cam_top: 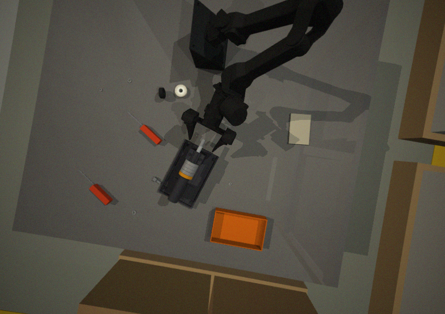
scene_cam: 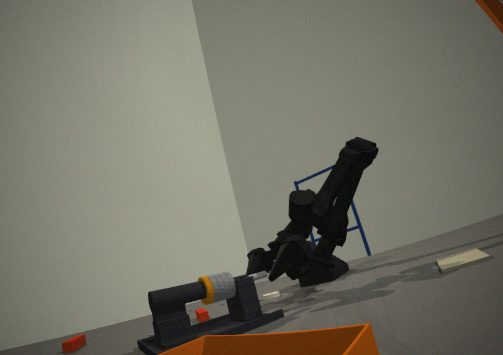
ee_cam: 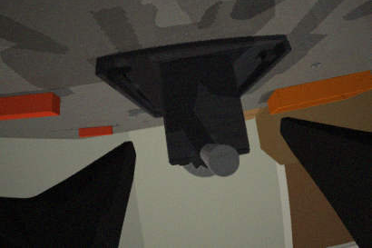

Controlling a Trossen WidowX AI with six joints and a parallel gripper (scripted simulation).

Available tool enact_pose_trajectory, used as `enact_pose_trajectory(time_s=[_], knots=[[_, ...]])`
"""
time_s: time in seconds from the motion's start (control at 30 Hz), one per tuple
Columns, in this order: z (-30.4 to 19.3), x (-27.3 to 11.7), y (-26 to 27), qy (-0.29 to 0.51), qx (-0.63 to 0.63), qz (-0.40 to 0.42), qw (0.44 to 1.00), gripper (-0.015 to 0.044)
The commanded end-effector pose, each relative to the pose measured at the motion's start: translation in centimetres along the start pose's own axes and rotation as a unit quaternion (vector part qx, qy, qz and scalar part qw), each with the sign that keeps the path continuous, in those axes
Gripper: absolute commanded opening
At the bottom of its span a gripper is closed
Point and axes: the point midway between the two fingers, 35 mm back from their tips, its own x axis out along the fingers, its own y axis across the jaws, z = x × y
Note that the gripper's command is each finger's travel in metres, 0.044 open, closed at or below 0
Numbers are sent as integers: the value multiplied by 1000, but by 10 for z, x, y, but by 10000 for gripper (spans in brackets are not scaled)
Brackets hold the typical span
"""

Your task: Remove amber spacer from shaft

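The big dark housing block [cam_top: 177, 191] [scene_cam: 174, 296] stands at one end of its base. The amber spacer [cam_top: 185, 175] [scene_cam: 207, 290] is still on the shaft line against it, with several grey spacers [cam_top: 189, 167] [scene_cam: 224, 285] packed behind it, up to the smaller dark support block [scene_cam: 246, 298] [ee_cam: 204, 104]. The light grey shaft end [cam_top: 201, 145] [scene_cam: 257, 275] [ee_cam: 223, 160] sticks out of that support towards my arm. My gripper [cam_top: 201, 145] [scene_cam: 259, 277] [ee_cam: 209, 137] is wide open, its fingers on either side of the shaft end and not touching it. The shaft inside the spacers is hidden.
An orange bin [cam_top: 238, 229] [scene_cam: 284, 341] stands beyond the base. Two red-handled screwdrivers [cam_top: 150, 134] [cam_top: 101, 194] lie to the left. A white ring [cam_top: 176, 94] [scene_cam: 271, 295] and a small black part [cam_top: 162, 92] lie near the arm. A cream block [cam_top: 299, 129] [scene_cam: 463, 260] lies to the right.
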Motion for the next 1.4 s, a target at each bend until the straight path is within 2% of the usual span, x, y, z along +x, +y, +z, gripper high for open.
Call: enact_pose_trajectory(time_s=[0.0,1.37], knots=[[-2,0,-1,4,2,0,1000,440],[-2,18,-1,4,2,-1,1000,440]])
